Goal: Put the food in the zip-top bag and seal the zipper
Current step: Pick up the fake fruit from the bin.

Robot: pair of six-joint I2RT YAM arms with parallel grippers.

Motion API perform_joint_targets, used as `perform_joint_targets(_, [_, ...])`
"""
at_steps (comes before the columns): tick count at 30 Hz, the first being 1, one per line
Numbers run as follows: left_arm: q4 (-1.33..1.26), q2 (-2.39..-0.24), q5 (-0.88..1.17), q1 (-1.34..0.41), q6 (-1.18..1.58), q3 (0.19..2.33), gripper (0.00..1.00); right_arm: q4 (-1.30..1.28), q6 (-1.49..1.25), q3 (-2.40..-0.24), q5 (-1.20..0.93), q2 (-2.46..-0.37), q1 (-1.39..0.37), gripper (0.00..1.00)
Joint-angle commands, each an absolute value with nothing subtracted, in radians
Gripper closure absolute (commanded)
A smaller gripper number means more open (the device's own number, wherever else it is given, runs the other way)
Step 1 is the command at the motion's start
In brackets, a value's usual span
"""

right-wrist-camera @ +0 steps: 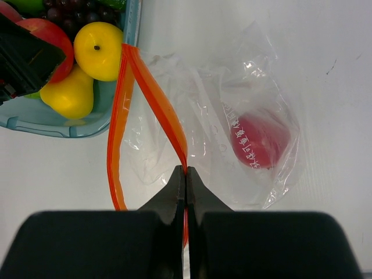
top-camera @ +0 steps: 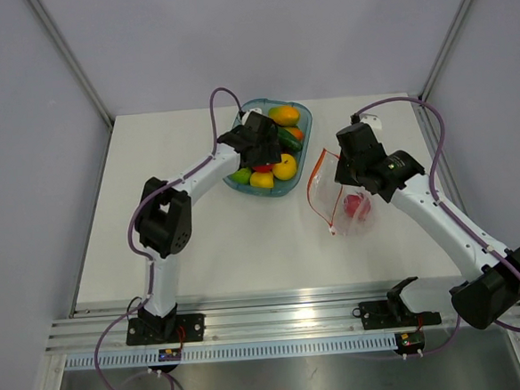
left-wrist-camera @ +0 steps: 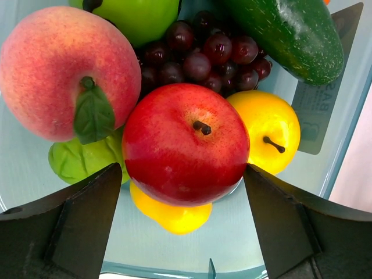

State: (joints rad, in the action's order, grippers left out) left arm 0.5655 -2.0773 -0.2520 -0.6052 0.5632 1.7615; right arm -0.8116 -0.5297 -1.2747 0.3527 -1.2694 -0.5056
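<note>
My left gripper (left-wrist-camera: 183, 197) is open and low in the blue tray (left-wrist-camera: 174, 250), its fingers (left-wrist-camera: 87, 221) either side of a red apple (left-wrist-camera: 180, 145). Around the apple lie a peach (left-wrist-camera: 58, 70), a yellow lemon (left-wrist-camera: 270, 128), a cucumber (left-wrist-camera: 290, 35) and a green lime (left-wrist-camera: 81, 160). My right gripper (right-wrist-camera: 185, 171) is shut on the red-orange zipper (right-wrist-camera: 157, 104) of the clear zip-top bag (right-wrist-camera: 256, 87), holding one lip up so the mouth gapes toward the tray. One red fruit (right-wrist-camera: 261, 139) lies inside the bag. From above, the bag (top-camera: 346, 209) lies right of the tray (top-camera: 282, 191).
Purple grapes (left-wrist-camera: 197, 52) and a green fruit (left-wrist-camera: 139, 17) also lie in the tray, with mangoes (top-camera: 283, 115) at its far end. The tray's corner (right-wrist-camera: 70, 125) is close to the bag's mouth. A metal rail (top-camera: 278, 319) runs along the table's near edge.
</note>
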Motion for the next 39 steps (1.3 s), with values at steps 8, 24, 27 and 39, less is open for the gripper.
perform_joint_targets(8, [0.488, -2.115, -0.324, -0.617, 0.56, 1.836, 0.07, -0.776, -0.517, -1.269, 0.331, -1.262, -0.502, 1.0])
perform_joint_targets(24, [0.46, -2.025, -0.344, -0.652, 0.511, 1.766, 0.43, -0.767, -0.52, -1.266, 0.324, -1.264, -0.502, 1.0])
perform_joint_targets(27, [0.437, -1.953, -0.331, -0.655, 0.506, 1.706, 0.45, -0.758, -0.522, -1.264, 0.316, -1.269, -0.502, 1.0])
perform_joint_targets(39, [0.416, -1.692, -0.178, -0.658, 0.472, 1.543, 0.5, -0.712, -0.529, -1.305, 0.284, -1.35, -0.502, 1.0])
